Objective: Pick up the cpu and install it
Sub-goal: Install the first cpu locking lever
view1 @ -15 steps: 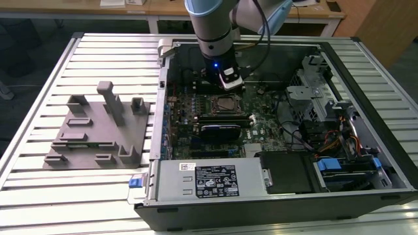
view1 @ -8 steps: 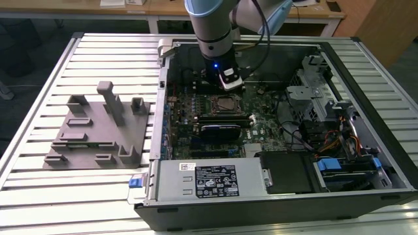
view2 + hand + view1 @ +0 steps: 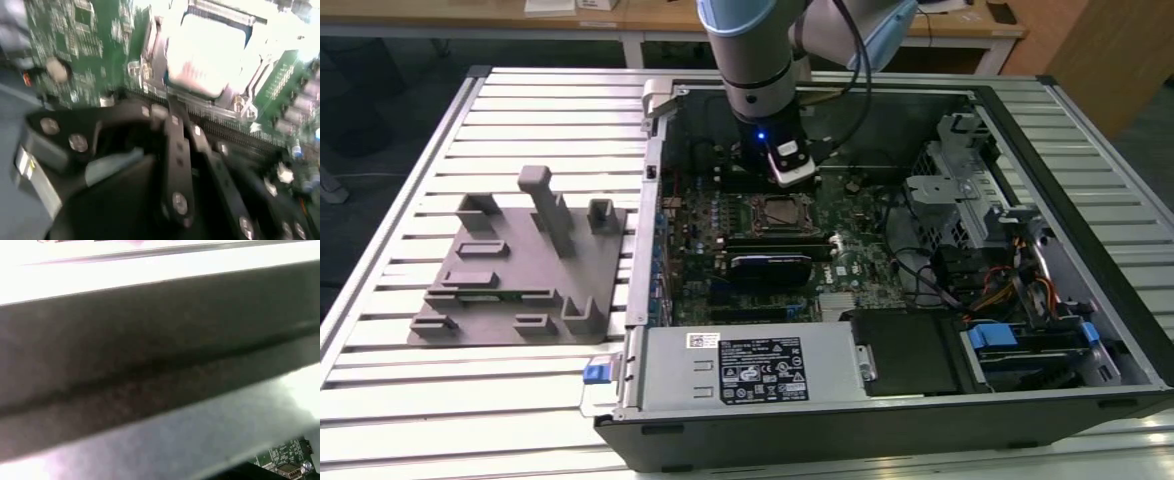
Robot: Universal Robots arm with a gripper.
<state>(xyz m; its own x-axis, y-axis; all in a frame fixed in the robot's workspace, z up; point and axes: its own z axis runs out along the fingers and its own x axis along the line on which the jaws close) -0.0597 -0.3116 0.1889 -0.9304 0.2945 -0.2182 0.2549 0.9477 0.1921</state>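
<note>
CPU (image 3: 210,60) seated in socket (image 3: 781,212), frame centre; gripper (image 3: 794,175) just above, finger state unclear.

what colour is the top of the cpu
Silvery white, a bright metal top; the cpu shows best in the second wrist view.

The arm (image 3: 767,60) runs off the exterior view's top edge, its upper links cut away, and its wrist hides the board behind it. The gripper (image 3: 172,122) is a smeared dark mass in the second wrist view; whether its fingers touch anything can't be told. The cpu (image 3: 210,57) glares white there, its far edge blown out, its near edge partly behind black linkage. In the first wrist view a blurred dark band of the case wall (image 3: 160,340) blocks nearly all, with a sliver of green board (image 3: 282,460) clipped at the corner
</note>
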